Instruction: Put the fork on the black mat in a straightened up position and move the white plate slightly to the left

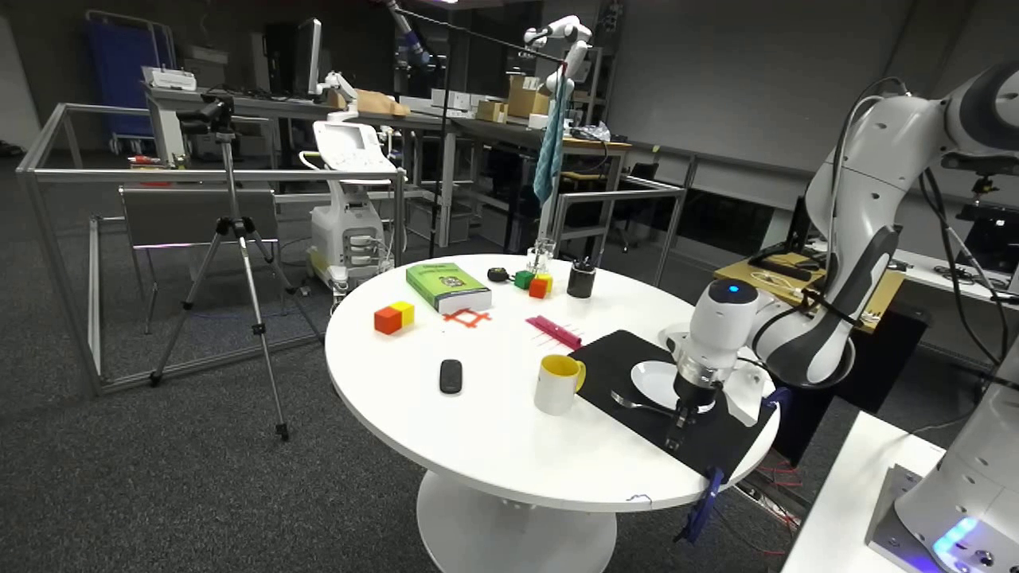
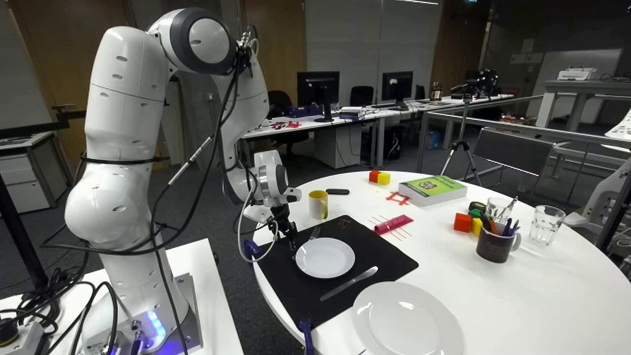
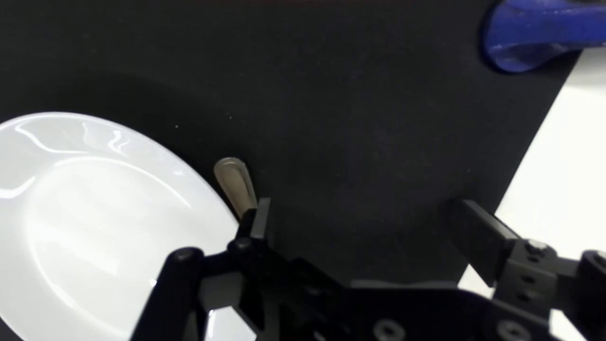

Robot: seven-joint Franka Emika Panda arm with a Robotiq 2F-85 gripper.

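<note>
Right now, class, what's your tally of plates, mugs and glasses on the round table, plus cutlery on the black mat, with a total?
Plates: 2 (white plate, larger plate)
Mugs: 2 (yellow-and-white mug, dark mug)
Glasses: 2
Cutlery: 2 (fork, knife)
Total: 8

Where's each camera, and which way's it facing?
An exterior view: sits nearer the white mug, looking down across the table; arm and base at picture right, partly cut off.
An exterior view: sits nearer the large plate, looking down toward the mug; arm and base at picture left.
Wrist view: sits above the open gripper, looking down at mat, small plate and fork; the fingers show.
Both exterior views share mug, mat, fork and arm.
</note>
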